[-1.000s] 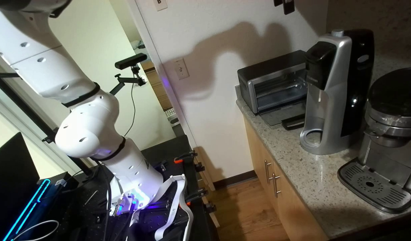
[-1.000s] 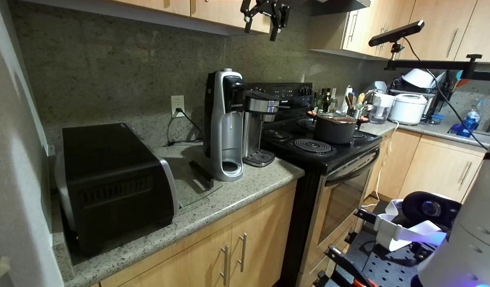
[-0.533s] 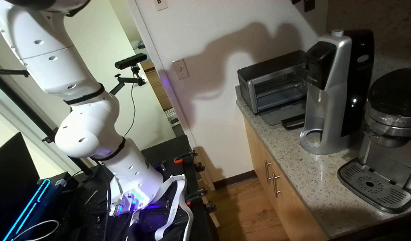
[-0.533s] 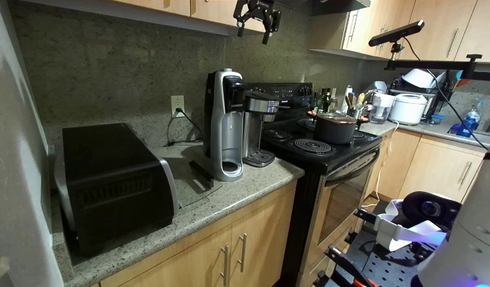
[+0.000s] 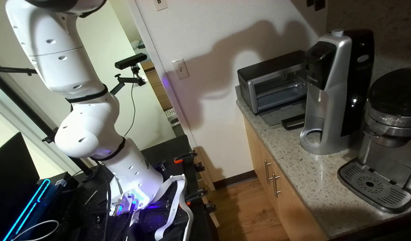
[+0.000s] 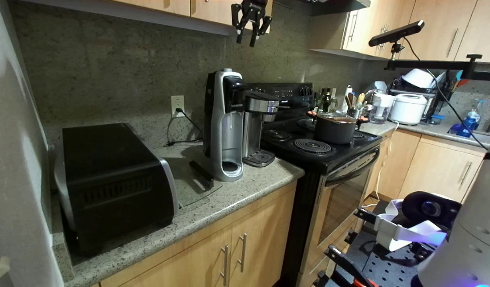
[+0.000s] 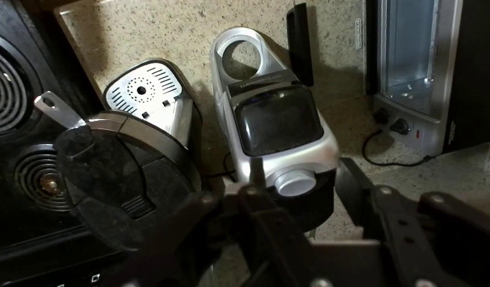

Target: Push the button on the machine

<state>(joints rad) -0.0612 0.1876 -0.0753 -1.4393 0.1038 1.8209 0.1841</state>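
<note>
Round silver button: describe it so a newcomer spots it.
On the speckled counter, beside the low black toaster oven, find the tall silver-and-black machine. The round silver button tops it: a raised cylinder, unlike the glossy black panel in front.

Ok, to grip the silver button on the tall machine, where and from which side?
Probably the round side of the silver button, from above: it stands up, short and cylindrical, from the top of the tall machine, and the end effector hangs higher, jaws apart, pointing down.
</note>
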